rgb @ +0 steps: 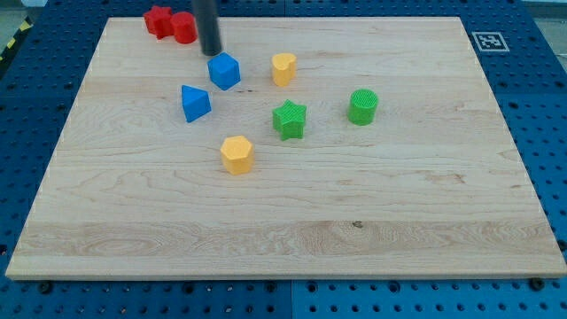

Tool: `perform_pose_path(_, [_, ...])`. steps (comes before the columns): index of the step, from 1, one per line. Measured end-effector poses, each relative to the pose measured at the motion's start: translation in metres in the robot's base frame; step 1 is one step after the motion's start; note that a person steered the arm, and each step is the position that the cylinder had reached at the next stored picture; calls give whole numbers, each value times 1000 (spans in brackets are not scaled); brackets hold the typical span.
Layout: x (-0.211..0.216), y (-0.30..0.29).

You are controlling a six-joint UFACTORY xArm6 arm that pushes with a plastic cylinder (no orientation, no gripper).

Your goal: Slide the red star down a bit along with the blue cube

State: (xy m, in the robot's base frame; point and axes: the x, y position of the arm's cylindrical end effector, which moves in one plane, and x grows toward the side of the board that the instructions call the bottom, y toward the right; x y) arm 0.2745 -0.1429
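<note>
The red star (159, 20) lies at the view's top left, touching a red cylinder (184, 27) on its right. The blue cube (224, 70) sits below and to the right of them. My tip (211, 51) comes down from the view's top edge and stands just above and left of the blue cube, right of the red cylinder. I cannot tell whether it touches the cube.
A blue triangular block (195, 102) lies below-left of the cube. A yellow block (283, 67) is right of the cube. A green star (290, 120), a green cylinder (363, 106) and a yellow hexagon (237, 153) lie mid-board. The wooden board (425, 221) sits on a blue pegboard.
</note>
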Motion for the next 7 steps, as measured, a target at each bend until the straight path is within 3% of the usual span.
perform_pose_path(1, [-1, -79])
perform_pose_path(2, [-48, -139])
perform_pose_path(3, [-83, -135])
perform_pose_path(4, [-83, -124])
perform_pose_path(5, [-81, -69])
perform_pose_path(7, [-32, -11])
